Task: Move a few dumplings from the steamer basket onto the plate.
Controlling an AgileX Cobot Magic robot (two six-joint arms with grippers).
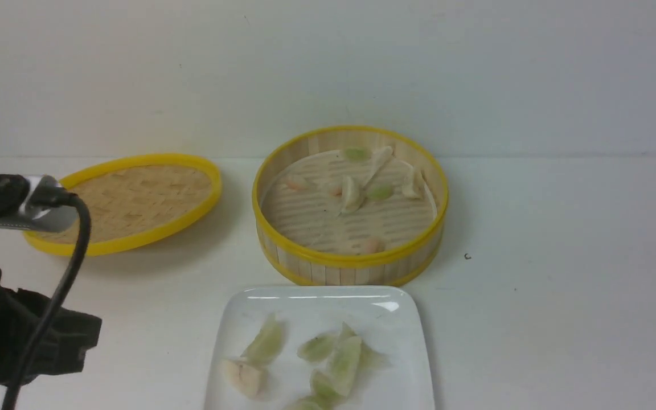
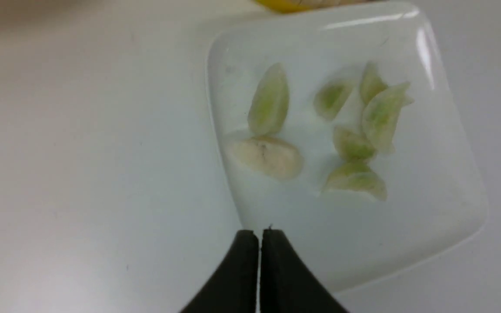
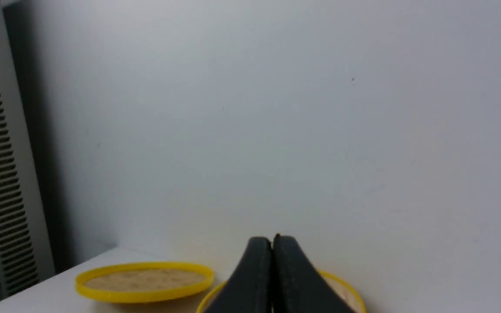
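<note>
On the near plate (image 1: pixel 402 364), dumplings (image 1: pixel 265 344) look soft, slippery: pinch gently mid-body; left gripper (image 2: pixel 259 237) and right gripper (image 3: pixel 272 241) sit closed, empty.

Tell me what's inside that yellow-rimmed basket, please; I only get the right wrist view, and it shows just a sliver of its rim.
Observer: The front view shows the steamer basket open, with two green dumplings lying among white dumplings and pinkish dumplings.
Operator: Is there a plate somewhere?
Observer: Yes, a white square plate sits just in front of the basket, on the robot's side.
Operator: Anything on it?
Observer: The left wrist view shows six green dumplings and one whitish dumpling on it.
</note>
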